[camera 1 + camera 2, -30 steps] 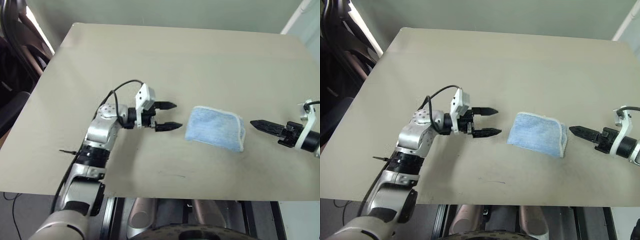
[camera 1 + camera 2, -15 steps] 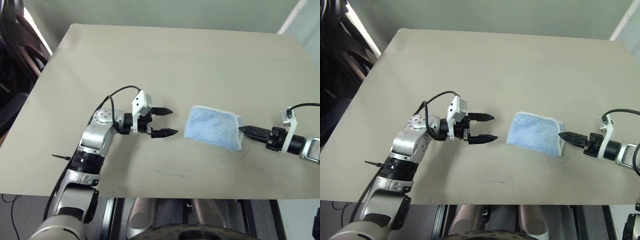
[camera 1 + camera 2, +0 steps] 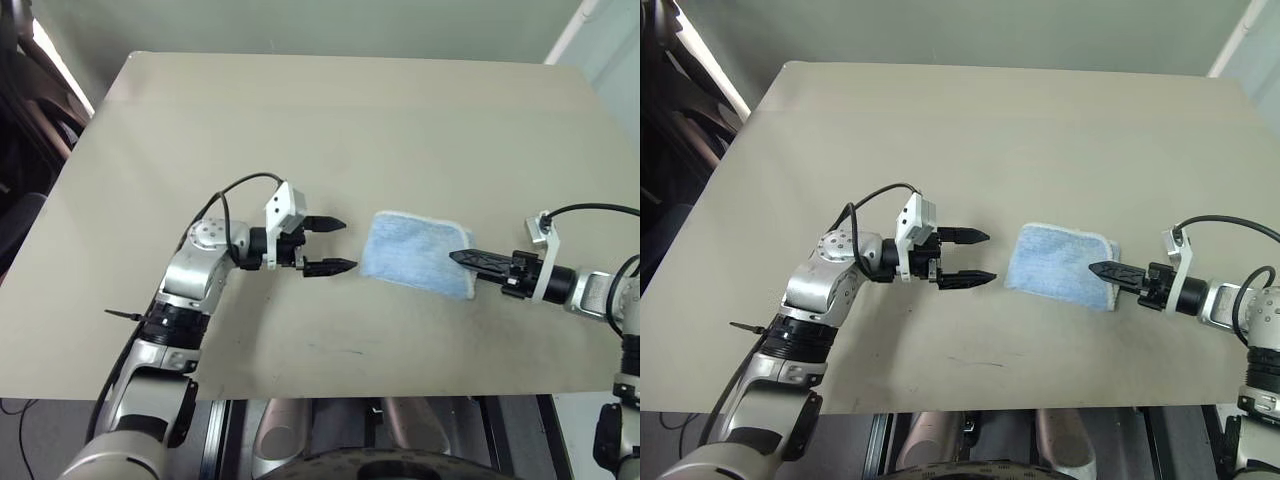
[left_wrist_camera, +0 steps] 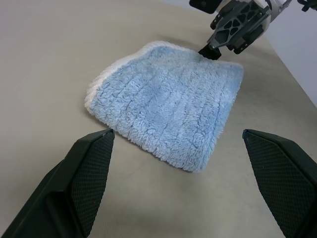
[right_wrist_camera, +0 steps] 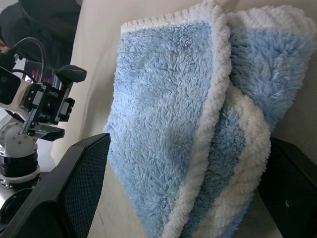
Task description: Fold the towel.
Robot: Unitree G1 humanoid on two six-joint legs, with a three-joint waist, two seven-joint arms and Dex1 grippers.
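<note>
The left gripper (image 3: pixel 336 245) hangs wide open beside the towel (image 3: pixel 415 254) (folded, on the table (image 3: pixel 330 120)); the right gripper (image 3: pixel 1108 270), fingers spread and empty, seemingly brushes its edge.

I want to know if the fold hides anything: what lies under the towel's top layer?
Under the top layer of the towel, more blue folds with white edging show at its open side, stacked on the table. What lies deeper between the layers, and the table beneath, is covered.
</note>
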